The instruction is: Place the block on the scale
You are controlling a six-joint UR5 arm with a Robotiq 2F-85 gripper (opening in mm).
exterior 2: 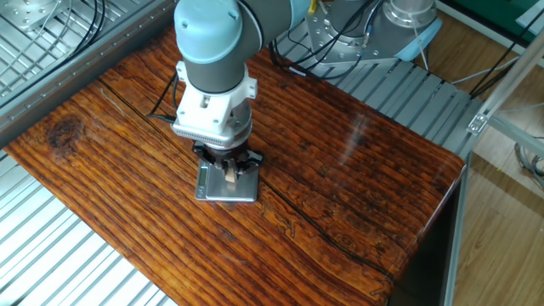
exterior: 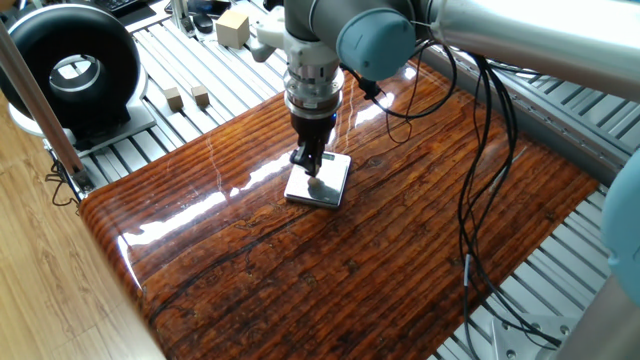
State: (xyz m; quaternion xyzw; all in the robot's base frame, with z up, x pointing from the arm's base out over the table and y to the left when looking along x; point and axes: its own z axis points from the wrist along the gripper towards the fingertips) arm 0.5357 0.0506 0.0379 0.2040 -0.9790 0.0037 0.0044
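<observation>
The white scale [exterior: 333, 181] lies flat near the middle of the dark wooden table [exterior: 400, 250]. It also shows in the other fixed view [exterior 2: 218, 189], its grey display strip toward the left. The tiny tan block [exterior: 315, 186] is held just above the scale's top and shows in the other fixed view too [exterior 2: 230, 175]. My gripper [exterior: 307, 160] hangs straight above the scale, the block held between its fingertips. In the other fixed view the gripper [exterior 2: 228, 163] has the block between its fingertips.
A black round device [exterior: 70, 65] stands at the back left. Two small wooden cubes [exterior: 186, 97] and a larger pale cube [exterior: 232, 27] lie on the slatted metal bed behind the table. Black cables [exterior: 480, 150] hang from the arm over the table's right side.
</observation>
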